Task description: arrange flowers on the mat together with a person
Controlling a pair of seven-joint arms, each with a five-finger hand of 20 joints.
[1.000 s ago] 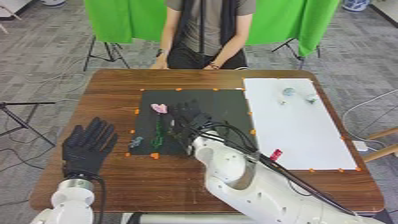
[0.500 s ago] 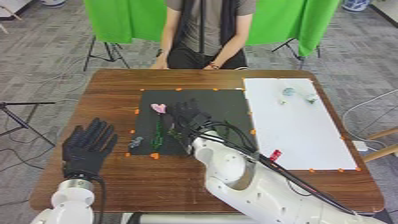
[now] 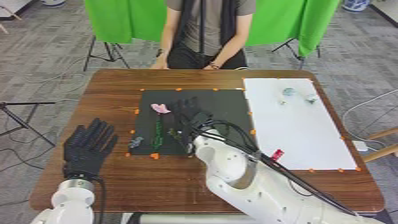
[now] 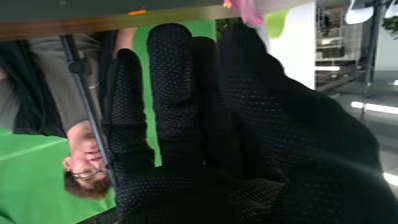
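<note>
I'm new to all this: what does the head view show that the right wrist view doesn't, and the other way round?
Head view: the left hand, open beside the dark mat, plus a small blue-grey piece on the mat and small pale pieces on the white sheet.

Right wrist view: dotted texture on the right hand's glove, and bright light strips in the room.

Both: the right hand, the table, the green cloth and something pink, probably the flower.
</note>
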